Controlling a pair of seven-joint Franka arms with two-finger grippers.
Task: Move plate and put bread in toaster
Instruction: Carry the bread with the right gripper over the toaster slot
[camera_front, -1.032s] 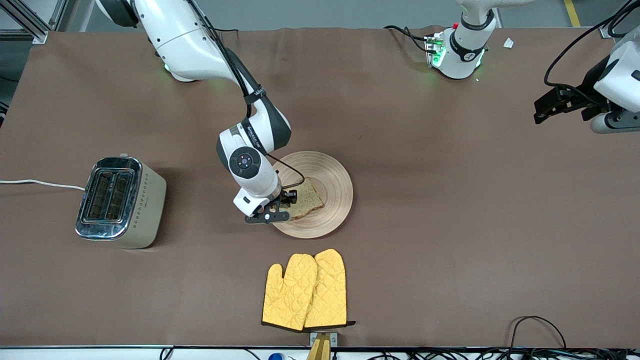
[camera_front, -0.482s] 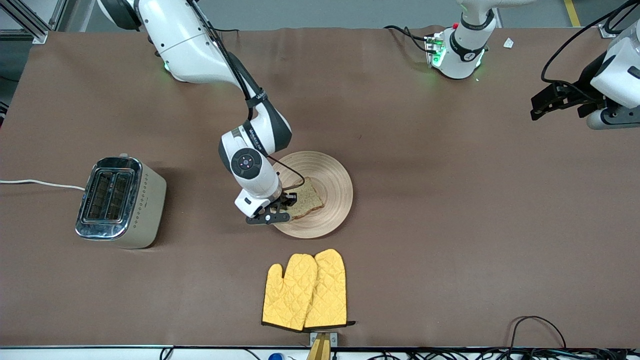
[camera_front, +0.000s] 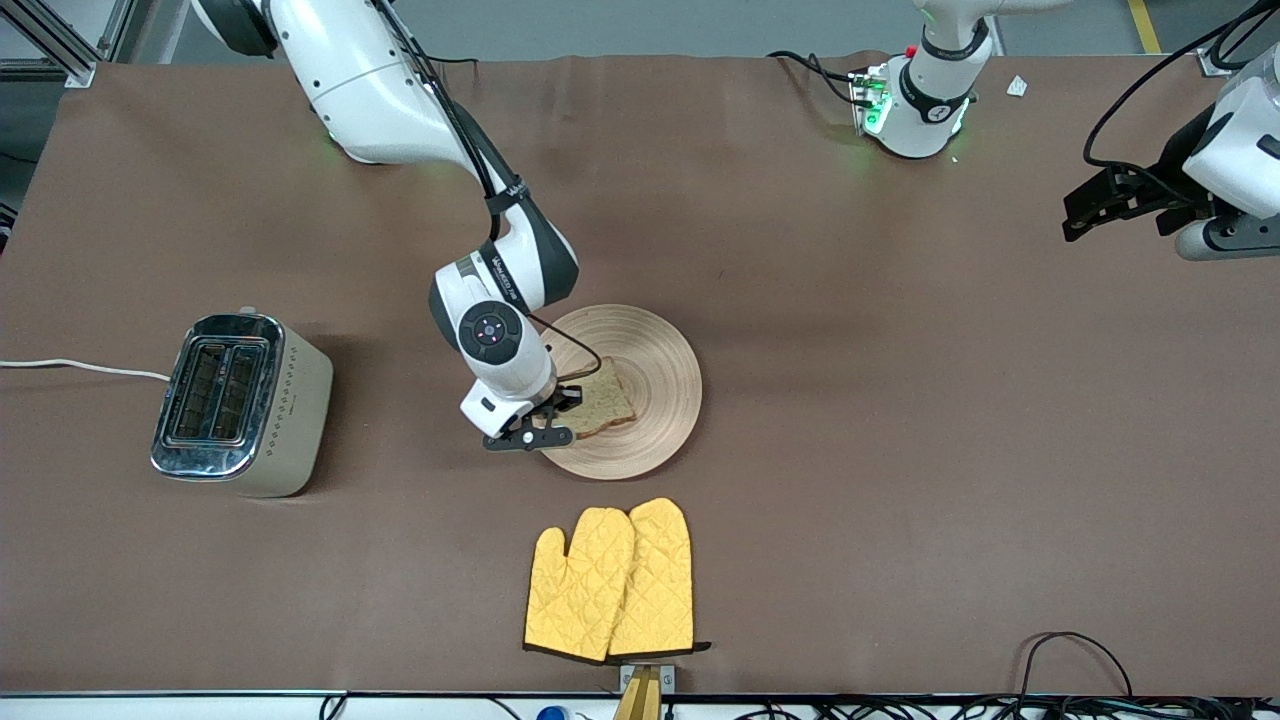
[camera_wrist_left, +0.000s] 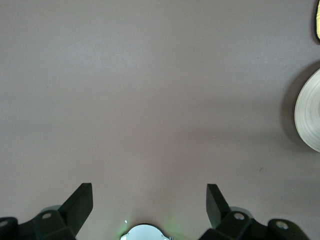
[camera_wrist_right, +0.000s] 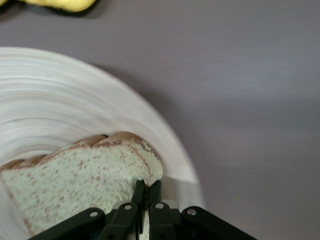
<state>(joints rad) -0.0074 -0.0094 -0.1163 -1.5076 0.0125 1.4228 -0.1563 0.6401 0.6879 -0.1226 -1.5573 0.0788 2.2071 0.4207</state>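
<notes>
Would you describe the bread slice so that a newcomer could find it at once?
Start at the round wooden plate in the middle of the brown table, just farther from the front camera than the yellow oven mitts. The bread lies on it, its edge pinched in the right gripper. It is the only speckled, tan, dark-crusted square.

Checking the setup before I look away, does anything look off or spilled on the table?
Nothing spilled or damaged. The bread sits off-centre on the plate, its edge pinched in the right gripper. The toaster stands upright. The left gripper waits open over bare table.
</notes>
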